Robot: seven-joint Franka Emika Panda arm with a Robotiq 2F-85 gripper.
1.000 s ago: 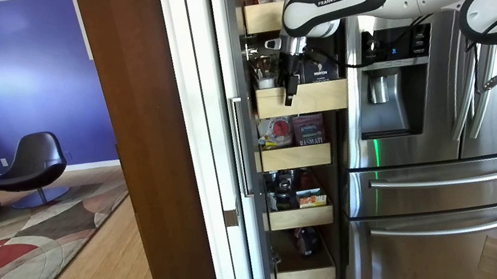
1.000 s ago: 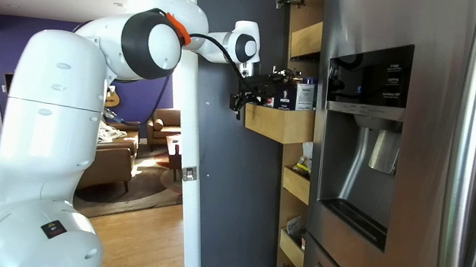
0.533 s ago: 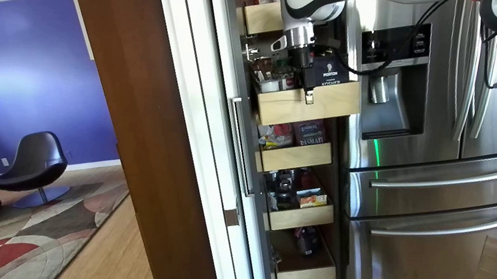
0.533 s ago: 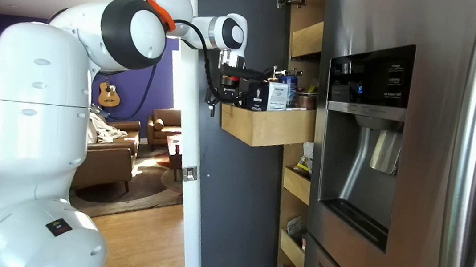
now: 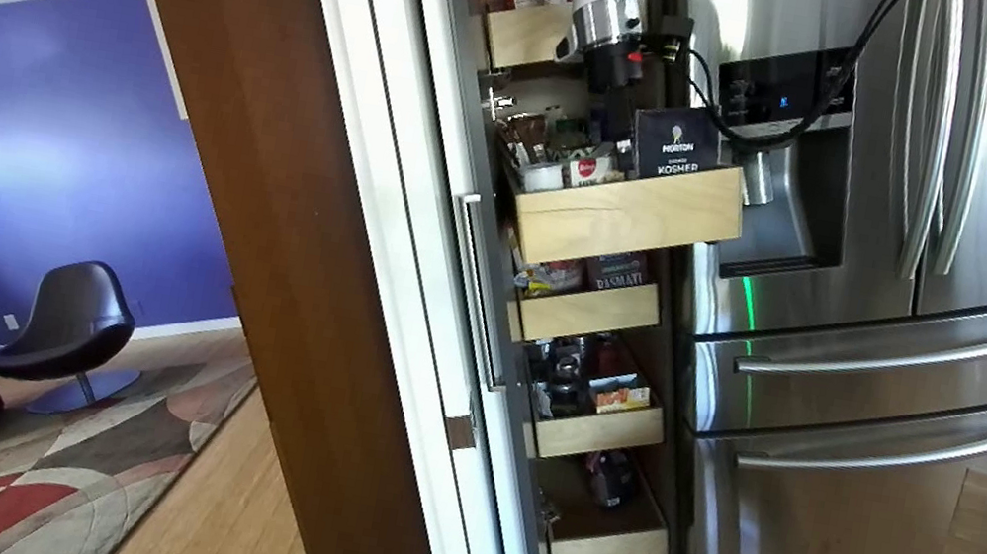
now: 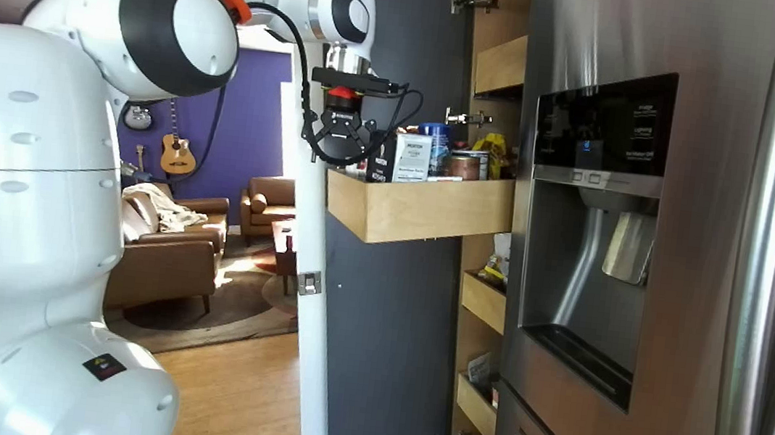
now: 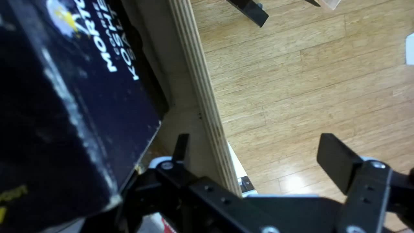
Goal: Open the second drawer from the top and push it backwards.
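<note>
The jaws of the gripper are spread wide; in the wrist view the front panel of the second drawer is seen between them, though whether it is touched cannot be told. Just beside them a salt box is held in the drawer, with a blue can and a jar. The drawer is pulled out well past the upper drawer and third drawer. It is flanked by a grey door, swung open, and a fridge.
</note>
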